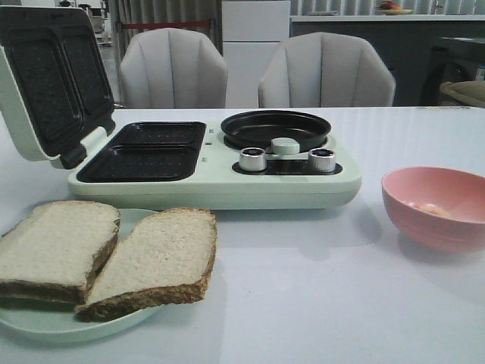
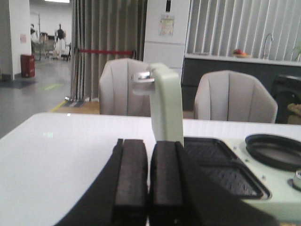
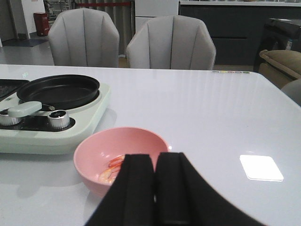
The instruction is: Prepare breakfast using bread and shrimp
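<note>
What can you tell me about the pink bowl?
The pink bowl is round, smooth and looks like plastic. It stands upright on the white table, to the right of the pale green breakfast maker and apart from it. Inside lie a few small orange-pink shrimp at the bottom. Nothing else touches it. The right claw sits closed just in front of it in the right wrist view, not holding it.

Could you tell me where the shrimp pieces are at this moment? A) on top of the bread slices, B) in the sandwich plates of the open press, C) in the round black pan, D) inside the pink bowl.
D: the small orange-pink shrimp lie at the bottom of the pink bowl, while the round black pan and the sandwich plates look empty and the bread sits bare on its plate.
</note>
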Controlling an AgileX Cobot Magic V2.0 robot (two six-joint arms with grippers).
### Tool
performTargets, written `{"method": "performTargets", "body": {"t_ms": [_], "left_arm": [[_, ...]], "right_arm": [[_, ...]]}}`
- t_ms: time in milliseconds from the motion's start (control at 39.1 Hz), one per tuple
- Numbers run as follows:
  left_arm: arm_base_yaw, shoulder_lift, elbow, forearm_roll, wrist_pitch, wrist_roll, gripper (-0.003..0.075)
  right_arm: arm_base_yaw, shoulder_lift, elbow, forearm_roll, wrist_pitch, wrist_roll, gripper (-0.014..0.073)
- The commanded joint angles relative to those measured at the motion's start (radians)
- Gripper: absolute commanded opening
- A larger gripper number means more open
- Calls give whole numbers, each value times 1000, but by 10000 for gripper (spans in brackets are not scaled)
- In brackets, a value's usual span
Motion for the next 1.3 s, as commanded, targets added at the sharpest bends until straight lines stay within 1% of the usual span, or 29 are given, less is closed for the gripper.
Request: {"method": "performTargets", "body": {"t_ms": [0,26,51,128,230,332,460,588,690,792,844,1176,1252,1278], "left_arm": [[0,-18,20,-2,-218,-6,114],[0,-16,18,-2,-263,-6,114],[0,-16,18,-2,-280,-6,114],[0,-12,-13,7,-266,0,114],[0,-12,-94,68,-131,0,114],[0,8,-190,73,-18,0,114],[0,99,-330,66,169,0,114],[0,209,-434,66,357,0,114],[0,274,-476,51,434,0,114],[0,313,-478,51,440,0,114],[2,326,-478,76,434,0,114],[2,334,-478,78,434,0,116],[2,341,-478,78,434,0,138],[2,345,-478,78,434,0,158]], "right_arm": [[-5,-22,-16,-5,-93,-7,141],[-5,-22,-16,-5,-93,-7,141],[-5,-22,-16,-5,-93,-7,141],[-5,-22,-16,-5,-93,-7,141],[-5,-22,-16,-5,-93,-7,141],[-5,-22,-16,-5,-93,-7,141],[-5,-22,-16,-5,-92,-7,141],[-5,-22,-16,-5,-92,-7,141],[-5,-22,-16,-5,-92,-7,141],[-5,-22,-16,-5,-92,-7,141],[-5,-22,-16,-5,-92,-7,141],[-5,-22,-16,-5,-92,-7,141],[-5,-22,-16,-5,-92,-7,141],[-5,-22,-16,-5,-92,-7,141]]}}
